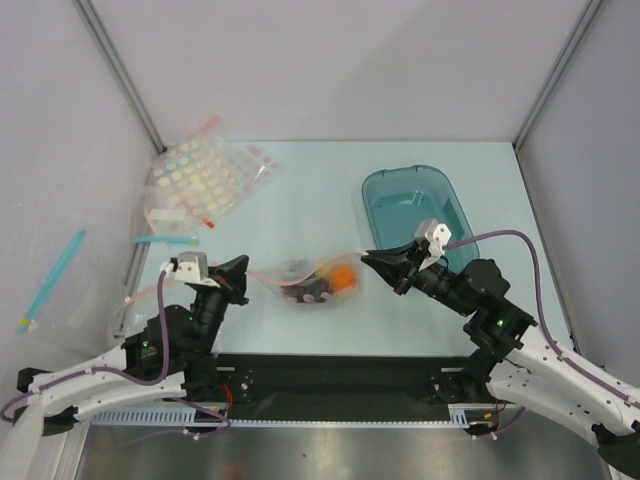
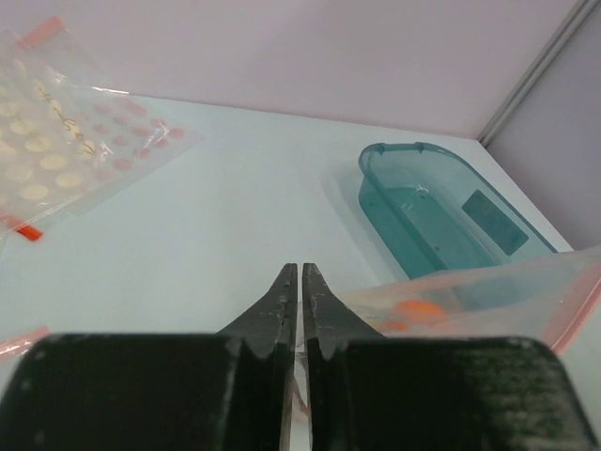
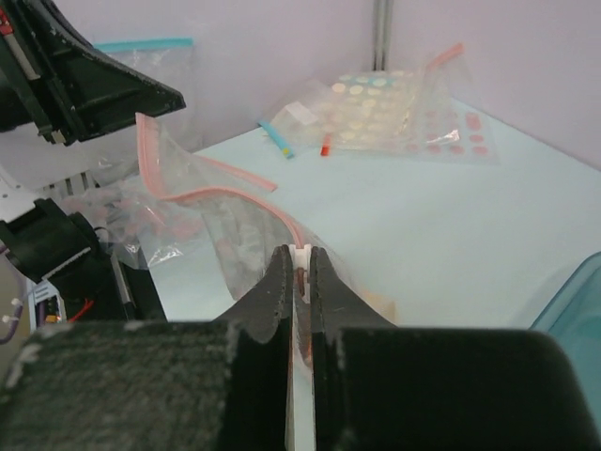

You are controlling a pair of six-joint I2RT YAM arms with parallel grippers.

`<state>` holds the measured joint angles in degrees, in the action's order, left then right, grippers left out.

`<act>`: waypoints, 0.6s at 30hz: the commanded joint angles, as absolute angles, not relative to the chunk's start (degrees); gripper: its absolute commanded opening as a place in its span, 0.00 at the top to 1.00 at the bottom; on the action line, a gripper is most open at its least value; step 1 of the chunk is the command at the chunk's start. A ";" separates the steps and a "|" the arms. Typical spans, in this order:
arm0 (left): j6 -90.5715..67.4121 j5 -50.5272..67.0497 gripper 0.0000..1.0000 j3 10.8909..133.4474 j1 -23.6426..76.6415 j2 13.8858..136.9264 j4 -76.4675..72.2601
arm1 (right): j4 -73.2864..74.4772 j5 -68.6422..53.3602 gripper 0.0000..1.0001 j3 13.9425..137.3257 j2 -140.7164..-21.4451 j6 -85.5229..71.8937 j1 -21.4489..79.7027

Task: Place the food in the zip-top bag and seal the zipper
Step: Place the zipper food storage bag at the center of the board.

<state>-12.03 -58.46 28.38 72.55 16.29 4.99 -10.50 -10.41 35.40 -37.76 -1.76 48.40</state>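
Observation:
The zip-top bag [image 1: 312, 281] hangs from my right gripper just above the table. Through its clear wall I see the food: an orange piece [image 1: 343, 279] and dark pieces [image 1: 300, 291]. The left gripper [image 1: 243, 268] is shut but empty beside the bag's left end. The right gripper [image 1: 368, 258] is shut on the zipper at the right end. In the right wrist view the gripper [image 3: 299, 261] pinches a white piece of the pinkish zipper strip [image 3: 221, 192], which curves away left. In the left wrist view the gripper [image 2: 300, 282] is shut, with the bag [image 2: 488, 299] and the orange [image 2: 418, 307] to its right.
The teal tray [image 1: 372, 190] stands behind the right gripper and looks empty; it also shows in the left wrist view [image 2: 376, 183]. Dotted clear bags [image 1: 205, 180] lie at the back left. A bag with a blue strip [image 1: 165, 240] lies by the left wall.

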 commanded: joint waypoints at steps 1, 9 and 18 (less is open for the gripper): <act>-11.61 -55.73 0.90 31.38 72.33 20.47 1.33 | -12.13 -6.25 1.00 38.14 -37.09 -7.38 48.69; -5.71 -57.66 0.48 34.36 70.32 30.76 -11.42 | -6.69 12.55 1.00 38.67 -39.19 -14.84 40.80; -14.58 -52.74 0.11 27.17 59.42 29.35 -14.50 | -0.26 10.02 0.94 38.50 -44.55 -30.40 21.02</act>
